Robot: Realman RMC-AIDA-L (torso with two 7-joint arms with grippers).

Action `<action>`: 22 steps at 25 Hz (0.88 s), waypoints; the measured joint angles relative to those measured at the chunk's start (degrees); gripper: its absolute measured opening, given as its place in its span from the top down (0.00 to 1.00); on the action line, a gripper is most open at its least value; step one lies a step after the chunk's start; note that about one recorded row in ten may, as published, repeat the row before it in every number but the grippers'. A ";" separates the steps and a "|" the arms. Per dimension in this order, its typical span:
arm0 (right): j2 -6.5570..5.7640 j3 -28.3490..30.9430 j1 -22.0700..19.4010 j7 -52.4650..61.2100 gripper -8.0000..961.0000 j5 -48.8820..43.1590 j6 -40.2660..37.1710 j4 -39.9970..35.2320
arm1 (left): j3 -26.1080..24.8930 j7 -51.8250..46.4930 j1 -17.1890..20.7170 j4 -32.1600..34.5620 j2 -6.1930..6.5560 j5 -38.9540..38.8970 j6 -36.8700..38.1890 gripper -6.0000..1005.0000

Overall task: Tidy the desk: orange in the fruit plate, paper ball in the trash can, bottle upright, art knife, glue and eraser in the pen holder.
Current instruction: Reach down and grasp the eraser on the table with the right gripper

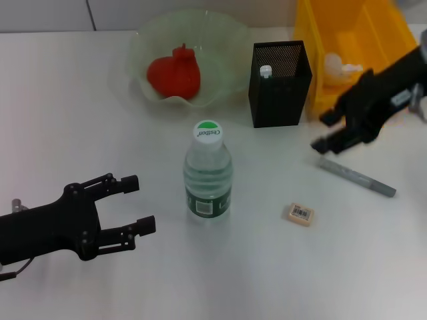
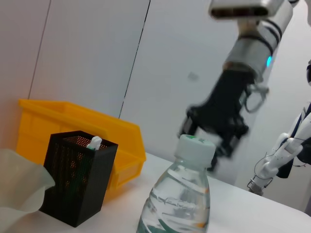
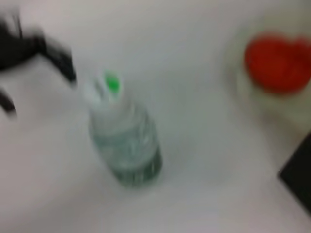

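A clear water bottle (image 1: 209, 175) with a green-and-white cap stands upright mid-table; it also shows in the left wrist view (image 2: 181, 196) and the right wrist view (image 3: 124, 141). A red fruit (image 1: 174, 73) lies in the translucent fruit plate (image 1: 227, 47). A white-capped glue stick (image 1: 266, 71) stands in the black mesh pen holder (image 1: 280, 93). A grey art knife (image 1: 357, 177) and an eraser (image 1: 299, 214) lie on the table at the right. My right gripper (image 1: 325, 131) is open well above the table, by the knife's left end. My left gripper (image 1: 140, 203) is open and empty, left of the bottle.
A yellow bin (image 1: 373, 40) stands at the back right, next to the pen holder, with a white crumpled paper ball (image 1: 339, 67) inside. The table's surface is white.
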 joint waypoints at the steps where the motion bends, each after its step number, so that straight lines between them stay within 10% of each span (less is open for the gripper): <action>1: 0.62 -5.17 0.29 1.31 0.45 -3.66 -0.75 0.40 | 0.01 -0.05 -0.01 -0.01 0.00 -0.01 0.01 0.16; 11: 0.91 -23.49 -0.94 6.00 0.46 -4.54 11.58 11.04 | 0.03 -0.15 -0.15 -0.02 0.00 -0.01 -0.11 0.16; 22: 1.01 -29.90 -0.87 7.88 0.49 -1.81 17.23 15.74 | 0.02 -0.16 -0.75 -0.02 -0.09 0.00 -0.72 0.16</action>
